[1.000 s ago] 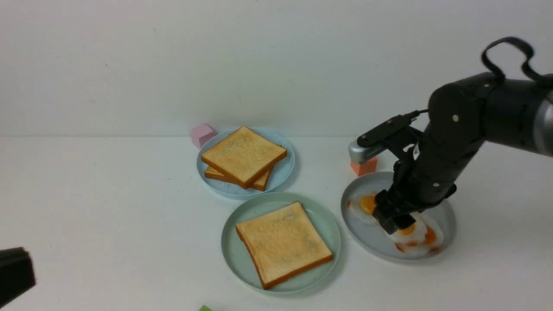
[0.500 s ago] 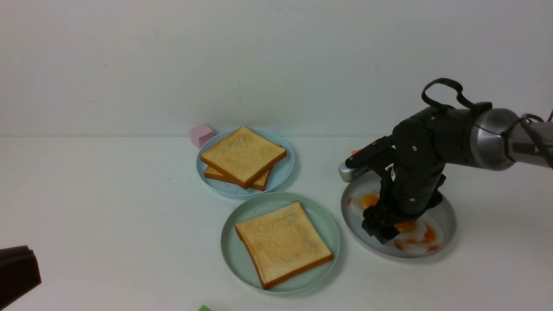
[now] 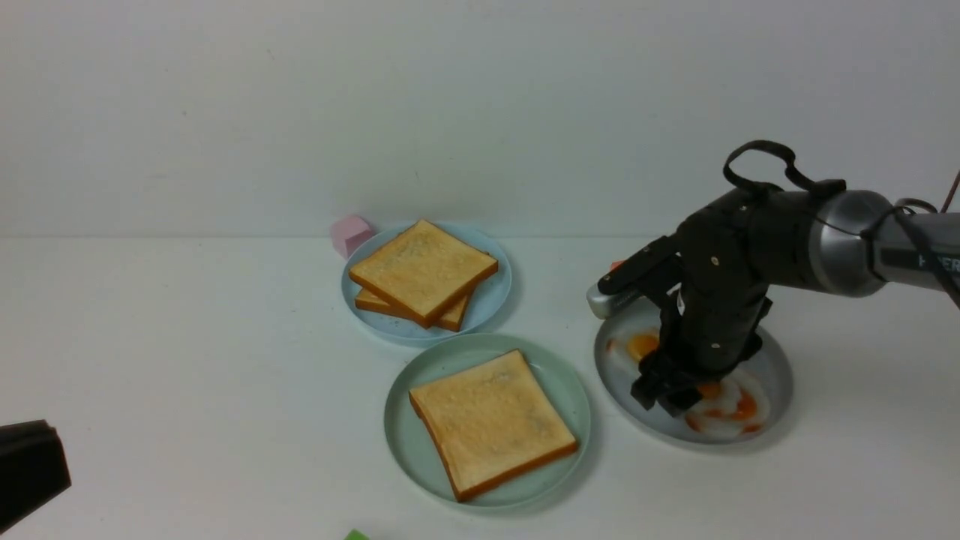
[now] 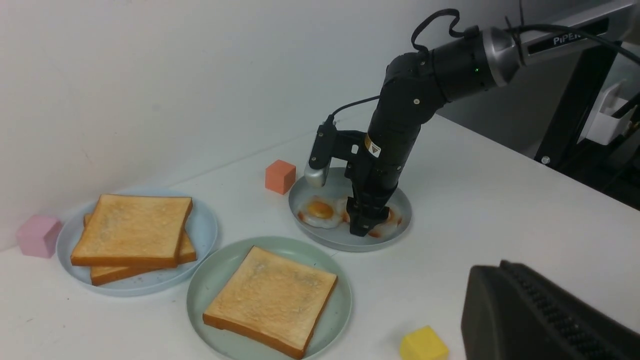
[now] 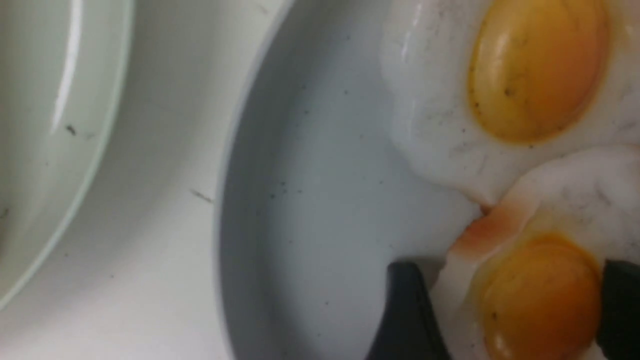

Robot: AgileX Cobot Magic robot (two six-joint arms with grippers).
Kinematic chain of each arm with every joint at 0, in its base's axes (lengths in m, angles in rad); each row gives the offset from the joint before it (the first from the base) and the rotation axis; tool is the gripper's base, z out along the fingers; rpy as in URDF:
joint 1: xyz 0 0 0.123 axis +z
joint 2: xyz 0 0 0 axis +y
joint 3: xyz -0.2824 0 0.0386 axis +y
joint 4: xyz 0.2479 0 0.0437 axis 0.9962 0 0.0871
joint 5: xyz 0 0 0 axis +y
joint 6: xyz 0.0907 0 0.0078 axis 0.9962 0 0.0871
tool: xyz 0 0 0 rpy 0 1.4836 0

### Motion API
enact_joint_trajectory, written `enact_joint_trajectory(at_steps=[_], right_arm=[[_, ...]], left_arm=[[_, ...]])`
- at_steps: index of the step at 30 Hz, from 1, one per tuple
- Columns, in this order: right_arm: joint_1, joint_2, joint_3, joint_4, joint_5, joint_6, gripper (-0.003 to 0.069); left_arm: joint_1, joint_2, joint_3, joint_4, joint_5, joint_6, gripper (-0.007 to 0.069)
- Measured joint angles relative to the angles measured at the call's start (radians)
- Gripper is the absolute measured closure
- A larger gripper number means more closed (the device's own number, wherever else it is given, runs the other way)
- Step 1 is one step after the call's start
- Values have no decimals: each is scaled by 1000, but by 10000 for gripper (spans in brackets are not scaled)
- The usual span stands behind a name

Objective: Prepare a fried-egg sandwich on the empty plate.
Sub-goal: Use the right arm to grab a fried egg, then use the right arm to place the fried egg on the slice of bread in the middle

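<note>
Reaching down to the grey plate [image 3: 772,364], I have the fried egg [image 5: 542,295] between the fingers of my right end effector [image 5: 510,312]. The fingers stand apart, one at the edge of the white and the other close beside the yolk. They have drawn nearer each other over the last moment, but I cannot tell whether they press on the egg firmly enough to lift it. Another egg [image 5: 540,70] lies against this one, so I judge that it could be dragged along when I raise mine.

A second ago I hung higher over the eggs; now I am down among them, and the grey plate has shifted very slightly under me. To my mind that means the approach is over and the grasp is the step in hand. A soft, slippery egg calls for an even squeeze and a slow lift.

Just beside, the bottom slice [image 3: 491,424] lies flat on the mint-green plate [image 3: 412,450], unchanged and ready for the filling. Beyond it, two more toast slices [image 3: 424,270] are stacked slightly askew on the light blue plate [image 3: 495,300]; one of them should close the sandwich later.

My left end effector [image 4: 500,267] waits well apart over the tabletop [image 3: 187,375], its fingers together and nothing between them.
</note>
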State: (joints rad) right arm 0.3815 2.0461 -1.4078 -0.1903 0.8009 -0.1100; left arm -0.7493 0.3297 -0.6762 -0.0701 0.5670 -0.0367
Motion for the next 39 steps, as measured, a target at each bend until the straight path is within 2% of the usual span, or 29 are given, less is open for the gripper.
enact_joint_trajectory(at_steps=[7,16,22,26,31,39], right_arm=[[31,-31,-38,-8,107,-2,188],[42,-111,-61,-32,154,0,188],[87,-177,-61,34,177,1,188],[223,-219,-61,127,124,1,188],[361,-151,-61,152,3,9,188],[386,-38,-61,70,-133,138,188]], left_arm=[[0,0,0,-4,-1,0,638],[0,0,1,-4,11,0,638],[0,0,1,-4,28,0,638],[0,0,1,-4,30,0,638],[0,0,1,-4,30,0,638],[0,0,1,-4,29,0,638]])
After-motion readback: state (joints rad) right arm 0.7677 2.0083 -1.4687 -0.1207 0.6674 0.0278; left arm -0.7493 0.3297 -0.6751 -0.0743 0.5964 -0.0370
